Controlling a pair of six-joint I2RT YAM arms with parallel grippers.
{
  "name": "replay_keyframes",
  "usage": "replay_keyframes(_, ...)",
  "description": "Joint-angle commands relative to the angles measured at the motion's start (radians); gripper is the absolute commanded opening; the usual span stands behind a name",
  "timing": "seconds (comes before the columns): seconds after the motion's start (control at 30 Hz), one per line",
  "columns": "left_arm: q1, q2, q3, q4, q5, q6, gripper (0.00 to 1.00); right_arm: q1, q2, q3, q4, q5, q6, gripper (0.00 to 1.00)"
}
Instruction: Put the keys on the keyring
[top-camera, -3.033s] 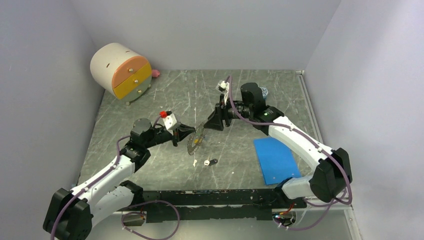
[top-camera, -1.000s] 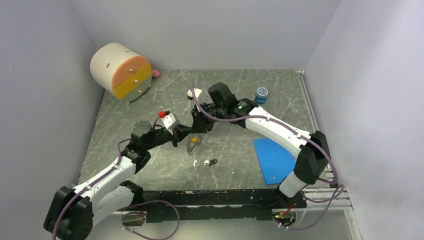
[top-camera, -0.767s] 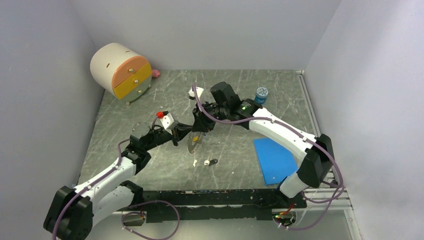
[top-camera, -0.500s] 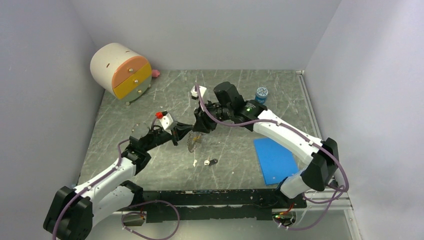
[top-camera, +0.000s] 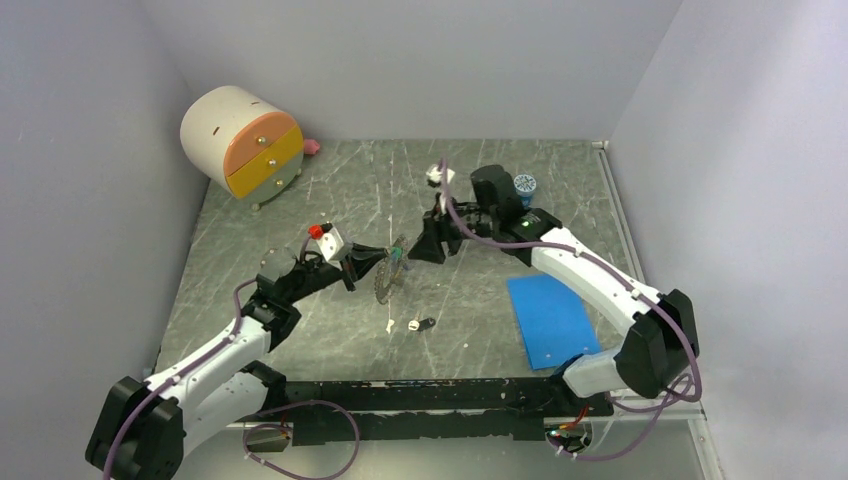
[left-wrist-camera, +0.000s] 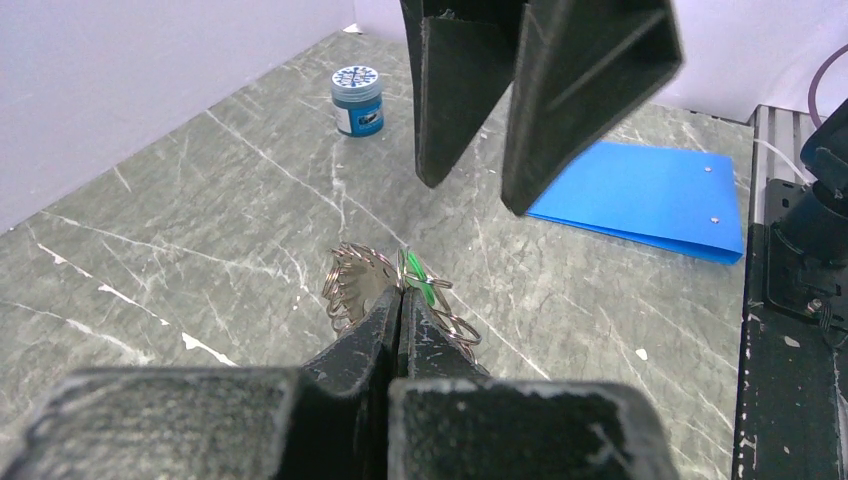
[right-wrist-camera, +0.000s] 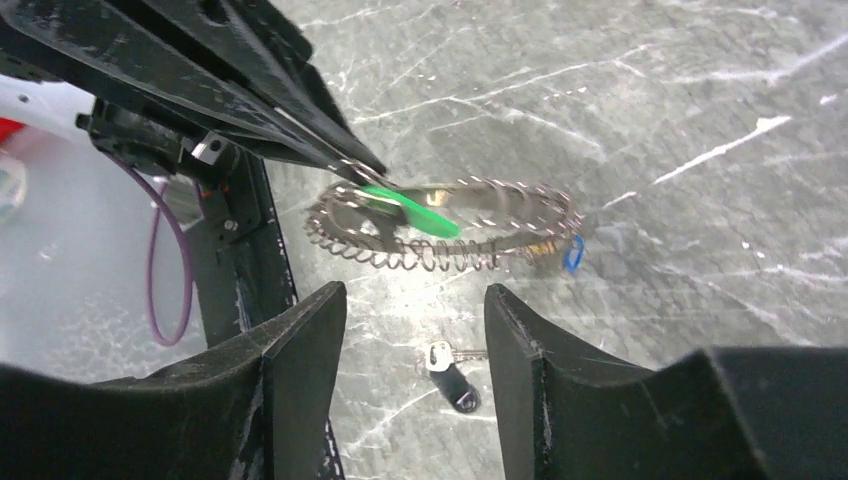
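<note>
The left gripper (left-wrist-camera: 400, 296) has its jaws pressed together on the rim of the keyring (right-wrist-camera: 440, 262), holding the coiled silver hoop tilted over the middle of the grey marbled table (top-camera: 330, 200). A green key (right-wrist-camera: 410, 212) sits against the ring right at the clamped tips, and a blue key (right-wrist-camera: 572, 254) is at its opposite edge. The right gripper (right-wrist-camera: 412, 292) hovers just beside the ring, jaws apart, holding nothing. A black key (top-camera: 427, 323) lies on the table nearby.

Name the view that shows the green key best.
Right wrist: the green key shows at full length, unblocked, at the keyring. The left wrist view gives only a green sliver past the shut left pincer; the top view, a tiny green speck.
</note>
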Motion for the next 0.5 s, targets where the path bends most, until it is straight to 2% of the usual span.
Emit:
replay_keyframes(0.0,-0.004,-0.034,0.000,0.077,0.012,-0.010,0.02,-0.107,-0.036,-0.094,0.256,-0.231,0.149,0.59)
replay_keyframes(0.2,-0.004,-0.055,-0.003,0.058,0.014,-0.014,0.03,-0.143,0.032,-0.151,0.464,-0.378,0.282,0.63)
replay_keyframes(0.3,-0.003,-0.065,-0.007,0.057,0.010,-0.018,0.03,-0.142,0.064,-0.168,0.567,-0.392,0.358,0.63)
replay_keyframes(0.47,-0.004,-0.071,-0.011,0.054,0.006,-0.020,0.03,-0.125,0.131,-0.155,0.608,-0.395,0.390,0.61)
